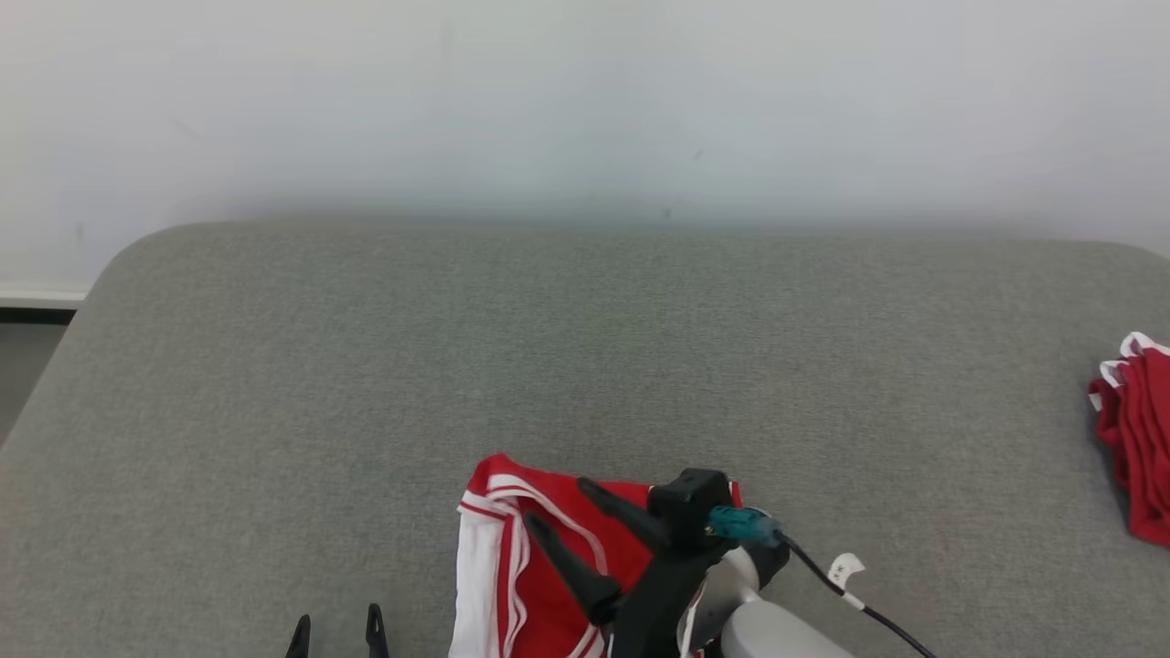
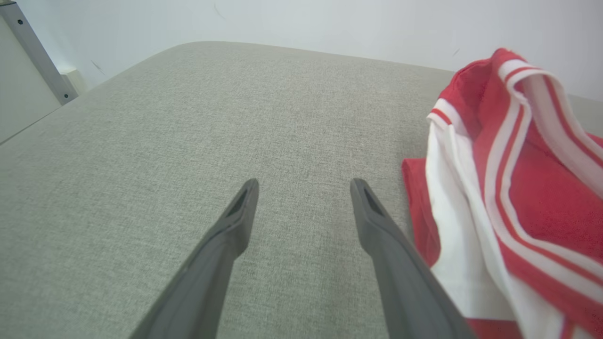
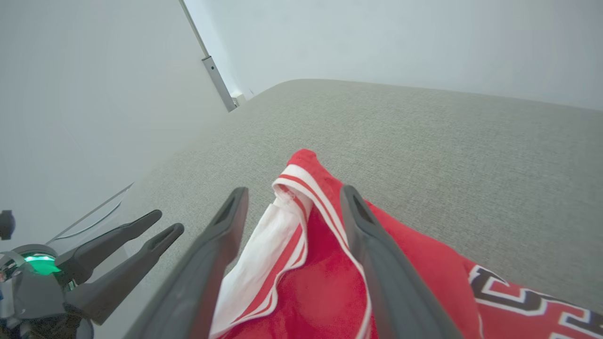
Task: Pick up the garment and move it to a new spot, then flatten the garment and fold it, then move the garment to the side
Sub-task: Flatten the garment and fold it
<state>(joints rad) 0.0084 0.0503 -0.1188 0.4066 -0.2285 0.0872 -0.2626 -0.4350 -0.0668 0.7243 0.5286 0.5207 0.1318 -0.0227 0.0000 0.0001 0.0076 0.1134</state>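
The garment (image 1: pixel 498 557) is a red jersey with white stripes, lying bunched at the near edge of the grey padded table (image 1: pixel 585 347). My right gripper (image 1: pixel 558 503) hovers over it, open, fingers pointing to the far left. In the right wrist view the garment's (image 3: pixel 306 263) raised striped edge stands between the spread fingers of the right gripper (image 3: pixel 293 193), not pinched. My left gripper (image 1: pixel 336 632) shows just its tips, left of the garment. It (image 2: pixel 304 186) is open over bare table, with the garment (image 2: pixel 518 188) to its right. It (image 3: pixel 167 222) also appears at the right wrist view's lower left.
A second red cloth with white trim (image 1: pixel 1138 439) lies at the table's right edge. A white wall rises behind the table. The table's rounded left corner drops off to the floor (image 1: pixel 27 356).
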